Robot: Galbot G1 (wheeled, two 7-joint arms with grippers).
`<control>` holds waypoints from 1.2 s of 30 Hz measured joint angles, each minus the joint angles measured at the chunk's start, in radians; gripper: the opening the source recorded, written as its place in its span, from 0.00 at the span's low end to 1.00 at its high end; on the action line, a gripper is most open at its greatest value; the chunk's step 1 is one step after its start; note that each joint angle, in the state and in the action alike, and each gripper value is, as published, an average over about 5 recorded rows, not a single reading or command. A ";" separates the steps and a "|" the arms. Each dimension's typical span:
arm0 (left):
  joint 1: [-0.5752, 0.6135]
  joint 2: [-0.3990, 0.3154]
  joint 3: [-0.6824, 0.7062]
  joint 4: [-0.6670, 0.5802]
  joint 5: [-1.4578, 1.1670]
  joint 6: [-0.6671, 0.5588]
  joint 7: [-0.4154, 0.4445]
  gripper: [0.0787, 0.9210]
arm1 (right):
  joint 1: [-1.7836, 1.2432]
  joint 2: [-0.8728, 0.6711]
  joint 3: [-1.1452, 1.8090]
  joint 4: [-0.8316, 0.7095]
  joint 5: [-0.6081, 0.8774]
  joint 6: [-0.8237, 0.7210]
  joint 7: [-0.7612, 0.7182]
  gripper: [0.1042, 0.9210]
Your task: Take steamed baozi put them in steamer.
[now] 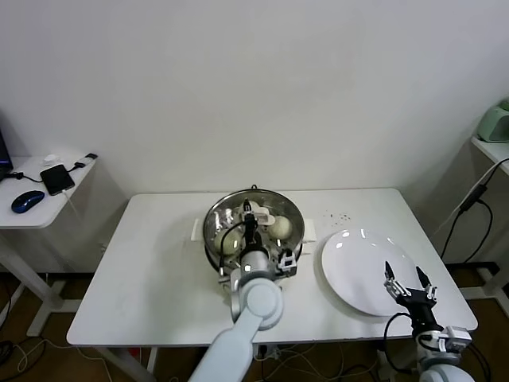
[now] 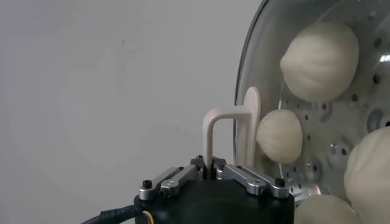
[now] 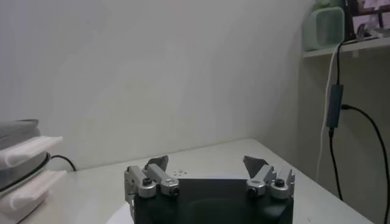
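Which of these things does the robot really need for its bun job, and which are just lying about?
Job:
- steamed baozi, inside the steamer
- steamer
- glass lid, its handle held in left gripper

Lying about:
- white plate, under the open right gripper
- phone, mouse, on the side table

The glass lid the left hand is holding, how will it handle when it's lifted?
Probably rigid and breakable: the lid is clear glass. The left hand pinches only its thin handle, so it may swing. Buns show through it over the steamer.
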 measured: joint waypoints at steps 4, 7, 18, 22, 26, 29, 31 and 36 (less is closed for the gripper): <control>0.003 0.000 0.001 0.004 0.005 0.000 -0.007 0.09 | 0.000 -0.001 0.001 0.000 0.000 0.000 0.000 0.88; 0.007 0.000 0.000 0.002 0.004 0.001 -0.011 0.14 | 0.000 -0.001 0.002 -0.002 0.000 0.001 0.000 0.88; 0.037 0.000 0.010 -0.052 -0.014 0.002 0.000 0.51 | 0.004 -0.001 0.002 -0.005 0.000 0.002 0.000 0.88; 0.054 0.000 0.018 -0.088 -0.021 0.000 0.011 0.64 | 0.005 -0.001 0.002 -0.009 0.000 0.002 0.000 0.88; 0.073 0.000 0.024 -0.125 -0.029 -0.010 0.022 0.78 | 0.006 -0.002 -0.002 -0.012 -0.002 0.002 0.000 0.88; 0.086 0.000 0.026 -0.151 -0.035 -0.016 0.030 0.86 | 0.008 -0.004 -0.004 -0.013 -0.002 0.001 0.000 0.88; 0.096 0.000 0.026 -0.170 -0.039 -0.017 0.036 0.87 | 0.008 -0.005 -0.004 -0.012 -0.003 0.000 0.000 0.88; 0.120 0.000 0.020 -0.224 -0.045 -0.018 0.045 0.88 | 0.002 -0.005 -0.011 -0.008 -0.005 -0.001 -0.003 0.88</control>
